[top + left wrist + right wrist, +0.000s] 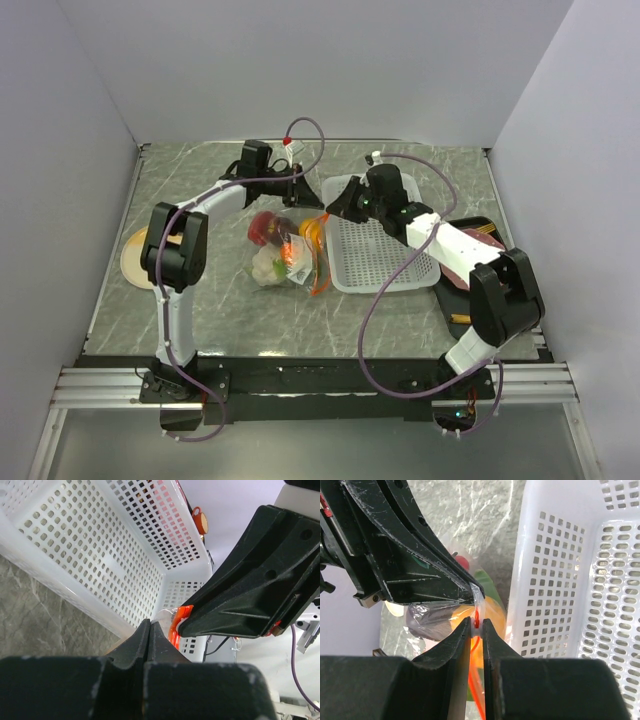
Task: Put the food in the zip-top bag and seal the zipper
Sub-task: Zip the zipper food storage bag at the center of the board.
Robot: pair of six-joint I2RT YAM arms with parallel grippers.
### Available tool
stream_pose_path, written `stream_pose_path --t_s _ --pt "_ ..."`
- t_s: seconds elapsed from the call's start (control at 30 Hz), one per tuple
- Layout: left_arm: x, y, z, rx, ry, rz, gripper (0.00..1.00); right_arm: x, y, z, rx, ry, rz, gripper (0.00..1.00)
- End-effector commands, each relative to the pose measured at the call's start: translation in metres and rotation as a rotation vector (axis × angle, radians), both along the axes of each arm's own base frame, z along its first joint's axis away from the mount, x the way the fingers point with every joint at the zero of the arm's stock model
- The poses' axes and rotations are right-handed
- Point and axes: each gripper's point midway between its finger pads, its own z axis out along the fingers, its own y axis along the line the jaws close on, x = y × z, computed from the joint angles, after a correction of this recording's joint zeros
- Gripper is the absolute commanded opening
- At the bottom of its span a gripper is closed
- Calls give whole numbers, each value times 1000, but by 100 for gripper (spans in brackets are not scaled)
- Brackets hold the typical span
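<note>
**Right gripper pinches the zipper beside the basket**

The right gripper (pixel 476 626) clamps the orange-red zipper (pixel 477 615) of the zip-top bag (pixel 437 611). The black left gripper (pixel 466 587) reaches in from the upper left, its tip pinching the clear film just above. Inside the bag lie a dark purple ball (pixel 422 625) and an orange (pixel 492 614). A white basket (pixel 545 580) stands on the table (pixel 465 510), toward its right edge.
</note>
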Motion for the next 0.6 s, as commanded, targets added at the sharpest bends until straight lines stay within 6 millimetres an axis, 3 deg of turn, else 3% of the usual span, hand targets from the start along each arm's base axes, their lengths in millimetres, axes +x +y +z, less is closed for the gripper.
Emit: stream_pose_path --t_s 0.0,0.4,0.57 --pt "44 24 31 18 -181 191 1 -36 12 5 12 48 85 15" --pt "51 32 34 26 -170 246 1 -49 31 -9 -18 64 68 18" --pt "44 32 37 10 -183 214 1 -45 24 -8 -50 55 28 17"
